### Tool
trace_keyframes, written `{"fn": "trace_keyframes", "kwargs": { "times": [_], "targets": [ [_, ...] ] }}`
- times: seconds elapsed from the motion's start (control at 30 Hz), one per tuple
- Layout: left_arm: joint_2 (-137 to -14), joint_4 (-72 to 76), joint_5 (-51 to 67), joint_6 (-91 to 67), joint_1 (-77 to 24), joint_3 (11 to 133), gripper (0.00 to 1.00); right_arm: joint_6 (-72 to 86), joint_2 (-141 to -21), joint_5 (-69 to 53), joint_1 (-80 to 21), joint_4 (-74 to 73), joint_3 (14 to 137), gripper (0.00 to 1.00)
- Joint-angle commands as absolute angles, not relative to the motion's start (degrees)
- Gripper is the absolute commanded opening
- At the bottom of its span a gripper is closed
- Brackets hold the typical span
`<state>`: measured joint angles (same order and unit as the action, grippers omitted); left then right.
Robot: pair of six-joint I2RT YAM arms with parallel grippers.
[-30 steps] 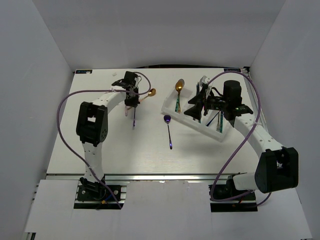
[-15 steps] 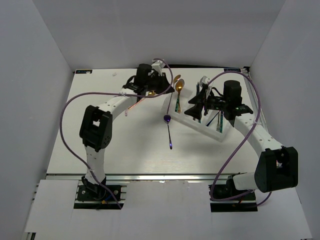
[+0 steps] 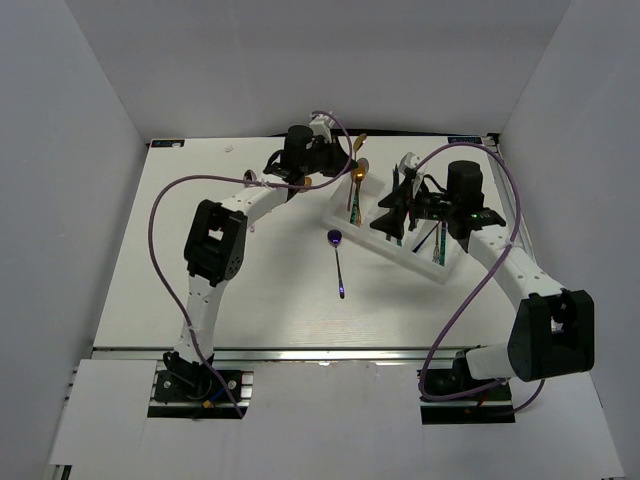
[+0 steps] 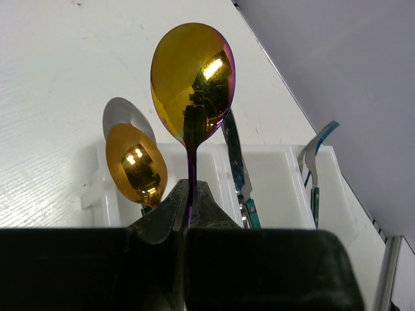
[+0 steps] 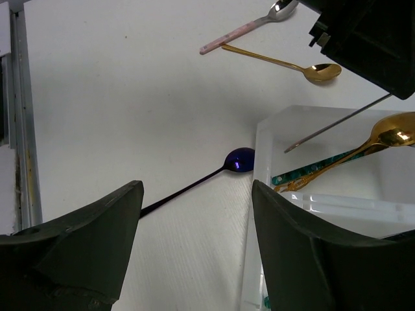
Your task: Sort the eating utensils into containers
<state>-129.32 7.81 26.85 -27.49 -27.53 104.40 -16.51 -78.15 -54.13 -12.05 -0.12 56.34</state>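
From where I stand, the left gripper (image 4: pixel 189 194) is pinched shut on the thin handle of an iridescent gold-and-purple metal spoon (image 4: pixel 192 84). It holds the spoon bowl-up in the air over the far left end of the white three-compartment plastic tray (image 4: pixel 279 181). The right gripper (image 5: pixel 194 246) hovers above the tray with its jaws spread wide and nothing between them.

The sorting looks well along but not finished. The tray holds a gold spoon (image 4: pixel 137 165), what looks like a silver spoon bowl (image 4: pixel 123 116) behind it, a teal-handled utensil (image 4: pixel 235 149) and a fork (image 4: pixel 316 159). Left on the table are a dark purple spoon (image 5: pixel 238 159) just near-left of the tray, and farther left a slim gold spoon (image 5: pixel 285 63) beside a pink-handled silver spoon (image 5: pixel 240 29).

Only the left wrist view shows the pinch on the handle. Only the right wrist view shows the two far loose spoons plainly; from overhead the left arm partly hides them.
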Motion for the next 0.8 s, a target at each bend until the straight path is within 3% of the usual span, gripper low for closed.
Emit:
{"fn": "trace_keyframes", "kwargs": {
  "times": [0.0, 0.23, 0.37, 0.77],
  "targets": [
    [-130.0, 9.6, 25.1, -28.3, -27.7, 107.8, 0.00, -17.5, -78.5, -54.7, -11.8, 0.1, 56.6, 0.74],
    [-132.3, 9.6, 24.3, -28.9, -27.7, 108.4, 0.02, -17.7, -78.6, -54.7, -11.7, 0.0, 56.7, 0.74],
    [-132.6, 9.0, 23.0, -28.7, -27.8, 108.5, 0.11, -17.8, -78.7, -54.8, -11.6, 0.1, 56.7, 0.75],
    [-133.1, 8.5, 21.9, -27.8, -28.9, 108.0, 0.26, -17.9, -79.5, -55.0, -11.3, -1.5, 56.8, 0.75]
  ]
}}
